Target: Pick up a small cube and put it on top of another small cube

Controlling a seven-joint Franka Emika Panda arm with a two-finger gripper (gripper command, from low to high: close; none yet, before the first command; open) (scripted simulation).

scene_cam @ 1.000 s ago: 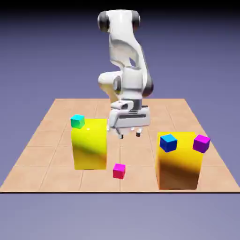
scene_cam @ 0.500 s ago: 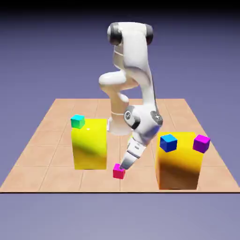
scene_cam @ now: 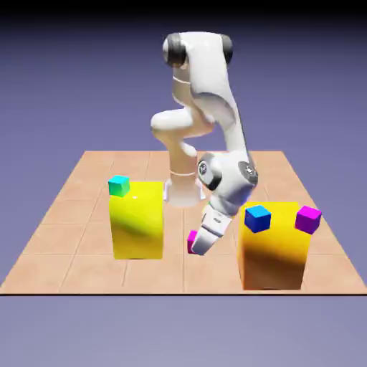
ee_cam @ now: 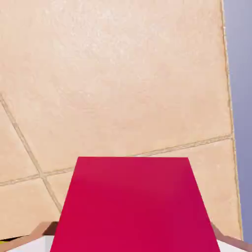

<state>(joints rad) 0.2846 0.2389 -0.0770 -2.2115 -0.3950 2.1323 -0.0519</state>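
Gripper (scene_cam: 195,249) closed on the red cube (ee_cam: 134,206), held between the fingertips at the bottom of the hand view. In the exterior view, red cube low and near the centre, above the tiled bench (scene_cam: 79,276). Nearest likely target, the blue cube (scene_cam: 258,218), towards the exterior view's right and higher, on the orange block (scene_cam: 274,261). Next, probably: lifting above that height before moving across.
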